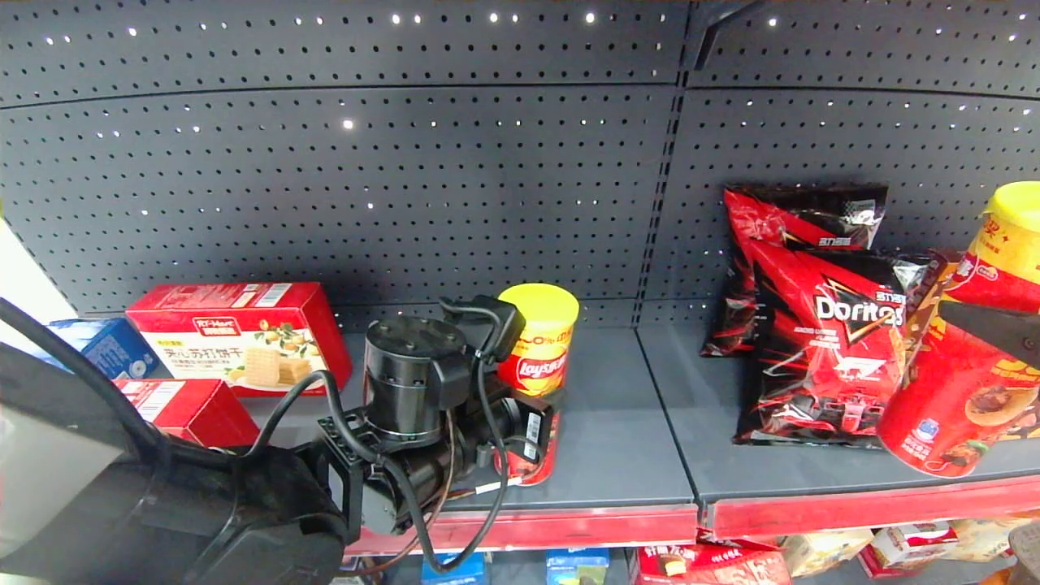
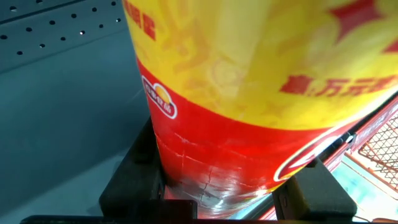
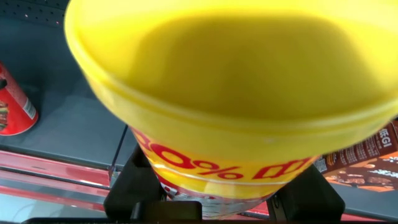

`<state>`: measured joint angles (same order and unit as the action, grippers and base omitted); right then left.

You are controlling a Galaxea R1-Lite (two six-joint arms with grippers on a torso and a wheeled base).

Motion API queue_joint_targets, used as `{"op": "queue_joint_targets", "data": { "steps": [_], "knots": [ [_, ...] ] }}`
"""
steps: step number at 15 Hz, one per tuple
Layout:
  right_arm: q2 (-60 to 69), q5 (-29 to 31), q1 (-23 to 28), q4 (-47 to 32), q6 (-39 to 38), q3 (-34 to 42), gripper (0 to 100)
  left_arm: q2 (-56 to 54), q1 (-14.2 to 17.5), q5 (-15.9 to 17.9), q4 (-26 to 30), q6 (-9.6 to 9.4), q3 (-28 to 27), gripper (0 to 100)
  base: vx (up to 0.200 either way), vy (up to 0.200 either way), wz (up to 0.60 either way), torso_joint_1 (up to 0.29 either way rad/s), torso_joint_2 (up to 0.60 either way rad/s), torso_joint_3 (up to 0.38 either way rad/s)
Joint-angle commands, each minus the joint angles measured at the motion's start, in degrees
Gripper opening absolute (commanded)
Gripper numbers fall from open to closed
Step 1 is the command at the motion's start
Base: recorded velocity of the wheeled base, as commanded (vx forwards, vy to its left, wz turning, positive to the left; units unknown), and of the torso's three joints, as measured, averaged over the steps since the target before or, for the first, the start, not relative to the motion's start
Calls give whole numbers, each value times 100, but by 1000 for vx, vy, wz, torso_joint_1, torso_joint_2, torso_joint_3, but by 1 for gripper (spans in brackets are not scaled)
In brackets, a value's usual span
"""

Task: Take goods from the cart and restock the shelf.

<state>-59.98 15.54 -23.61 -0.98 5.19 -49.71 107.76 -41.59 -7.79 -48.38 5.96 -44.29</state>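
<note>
A tall chip can (image 1: pixel 538 357) with a yellow lid and a red and yellow wrap stands upright on the grey shelf (image 1: pixel 617 439), near its front edge. My left gripper (image 1: pixel 524 426) is shut on the can's lower half. In the left wrist view the can (image 2: pixel 249 93) sits between the black fingers (image 2: pixel 134 186). A second, similar can (image 1: pixel 967 357) hangs tilted over the shelf's right end. My right gripper (image 3: pixel 224 199) is shut on this second can (image 3: pixel 230 93), and one dark finger (image 1: pixel 991 327) crosses its side.
Red biscuit boxes (image 1: pixel 244 329) and a blue box (image 1: pixel 106 345) sit at the shelf's left. Two red and black chip bags (image 1: pixel 829 349) lean on the pegboard beside the right can. A red strip (image 1: pixel 617 524) edges the front, with more goods below. Bare board lies between can and bags.
</note>
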Motion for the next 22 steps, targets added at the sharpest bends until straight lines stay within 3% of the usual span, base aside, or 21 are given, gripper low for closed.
{"op": "queue_joint_targets", "data": {
  "steps": [1,9,10,19,22],
  "knots": [
    [39,1,-3,1,-1,6,0,-10,-33,-3,-4,2,8,0,0,0,0,0,0,0],
    [12,-25,-3,10,-1,-12,0,-10,-7,6,4,2,26,0,0,0,0,0,0,0],
    [4,-34,6,1,-1,-3,0,-10,20,6,4,2,26,100,0,0,0,0,0,0],
    [4,-43,6,10,-1,-3,0,-19,-15,-3,4,2,34,100,0,0,0,0,0,0],
    [4,-43,6,10,-27,-12,0,-168,-59,-30,4,2,280,100,0,0,0,0,0,0]
  ]
}}
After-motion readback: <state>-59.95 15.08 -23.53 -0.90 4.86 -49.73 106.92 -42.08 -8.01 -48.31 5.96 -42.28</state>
